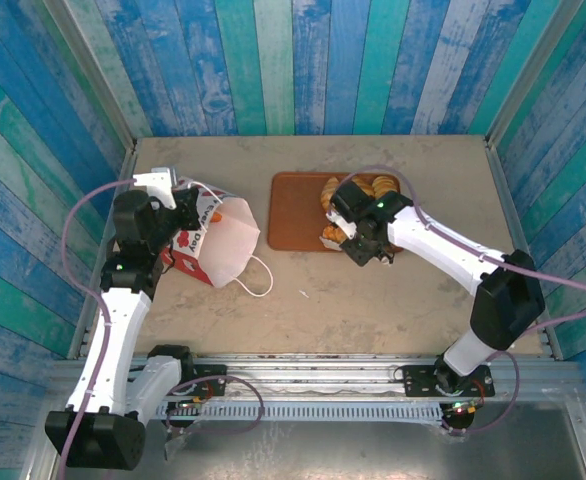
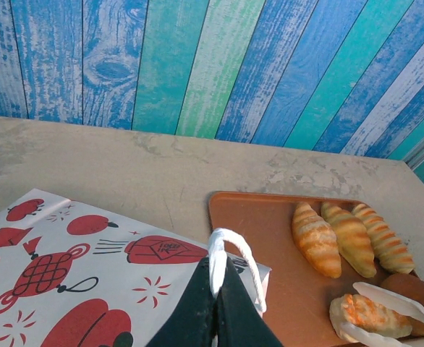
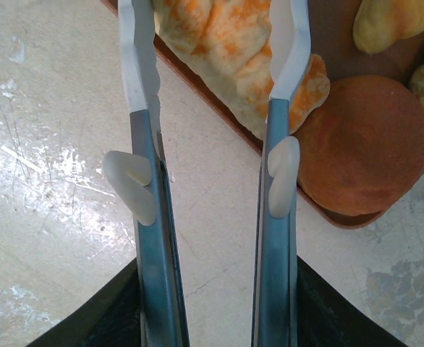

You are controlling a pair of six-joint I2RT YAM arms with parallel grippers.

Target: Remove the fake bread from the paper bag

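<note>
Tipping toward the tray (image 1: pixel 293 210), the paper bag (image 1: pixel 223 240) is held by its white cord handle (image 2: pixel 215 249) in the left gripper (image 2: pixel 216 278), closed tight on it, while beyond, the right gripper (image 3: pixel 213 14), fingers half apart, holds tongs over a pastry (image 3: pixel 219 65) at the near edge of the tray, with other fake bread (image 2: pixel 349 238) lying farther back.
</note>
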